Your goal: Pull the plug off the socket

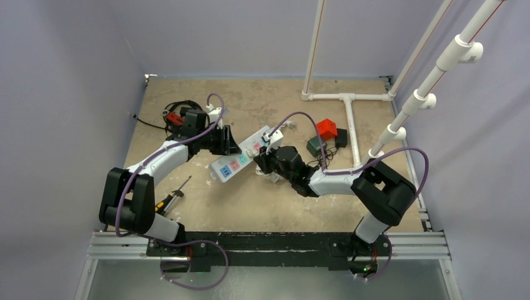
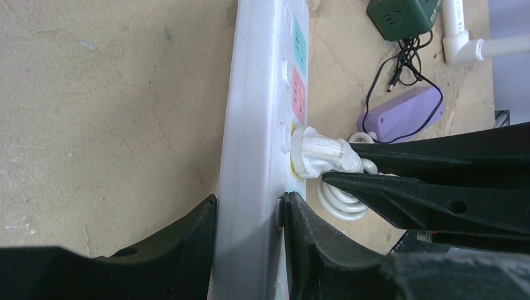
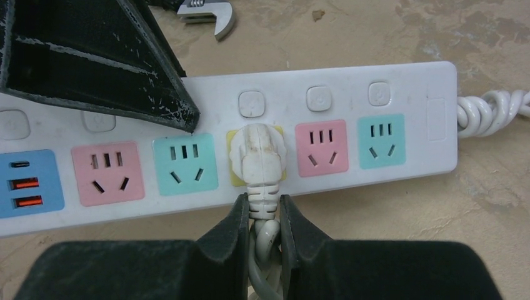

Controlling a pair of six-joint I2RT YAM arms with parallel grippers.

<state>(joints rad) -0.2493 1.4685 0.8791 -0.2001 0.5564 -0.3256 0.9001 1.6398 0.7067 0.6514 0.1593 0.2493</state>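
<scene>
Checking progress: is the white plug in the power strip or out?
In. The plug sits in the yellow outlet of the power strip; the right gripper pinches its neck.

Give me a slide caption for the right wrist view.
Right gripper clamps the white plug at its cord neck, the plug seated in the yellow outlet of the socket.

Top external: high overhead at the near edge, looking down over the whole table [image 1: 269,209], far off.
Left wrist: on the left gripper [image 2: 249,209], very near, sighting along the power strip's [image 2: 250,125] side edge.
Right wrist: on the right gripper [image 3: 262,203], close, facing the outlet face squarely.
Shared: power strip and plug [image 3: 256,156] in all three; the right gripper's fingers [image 2: 425,200] also show in the left wrist view.
</scene>
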